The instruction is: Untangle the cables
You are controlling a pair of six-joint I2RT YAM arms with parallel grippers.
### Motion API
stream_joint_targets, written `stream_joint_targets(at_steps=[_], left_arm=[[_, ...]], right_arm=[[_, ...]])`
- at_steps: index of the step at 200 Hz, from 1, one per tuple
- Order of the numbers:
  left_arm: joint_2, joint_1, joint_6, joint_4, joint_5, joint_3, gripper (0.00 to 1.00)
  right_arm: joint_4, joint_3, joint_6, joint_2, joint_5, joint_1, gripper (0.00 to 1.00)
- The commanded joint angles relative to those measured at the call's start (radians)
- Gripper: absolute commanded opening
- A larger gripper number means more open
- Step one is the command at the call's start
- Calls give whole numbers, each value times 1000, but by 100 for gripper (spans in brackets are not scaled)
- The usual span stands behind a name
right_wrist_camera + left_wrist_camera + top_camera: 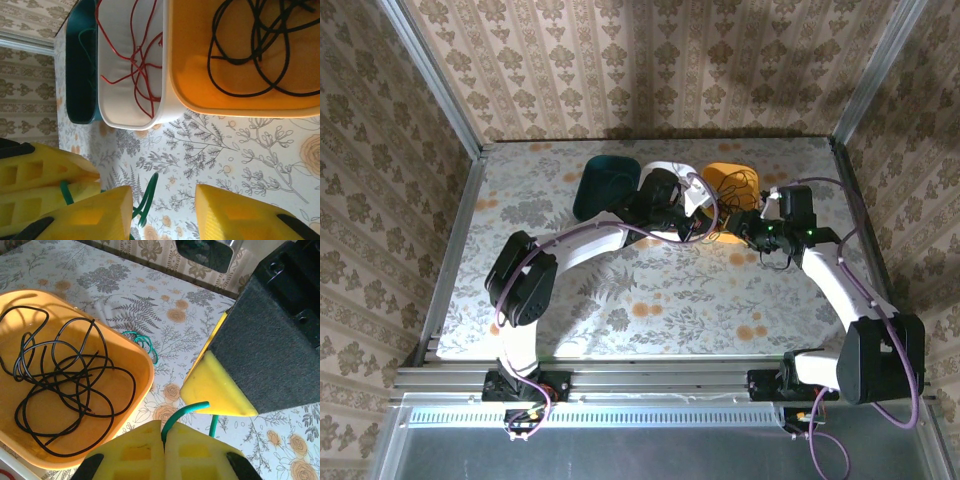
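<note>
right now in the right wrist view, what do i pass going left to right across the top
teal bin → white bin holding the red cable → orange bin holding the black cable

Top camera looks down; both close wrist cameras share orange bin (192, 75).
</note>
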Motion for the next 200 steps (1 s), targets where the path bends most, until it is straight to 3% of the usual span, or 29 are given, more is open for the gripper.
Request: stream_joint_targets(at_steps=[1, 82, 112, 125, 155, 182, 200], left_arm=[[-10, 9, 11, -8, -44, -10, 0], [-26, 52, 30, -21, -75, -36, 0], [-44, 54, 27, 1, -63, -58, 0], [-59, 55, 26, 19, -59, -79, 0], [-119, 86, -48, 119, -68, -168, 0], [-192, 166, -210, 296, -61, -292, 0], [-233, 232, -323, 401, -47, -360, 0]], right_arm=[[-4, 37, -13, -9, -65, 7, 39], [-107, 41, -112, -47, -127, 7, 39], [-81, 39, -102, -38, -103, 7, 12], [-72, 36, -86, -47, -46, 7, 0], [-69, 21, -64, -84, 114, -1, 0], [-105, -1, -30, -116, 246, -44, 0], [-110, -29, 2, -134, 269, -89, 0]])
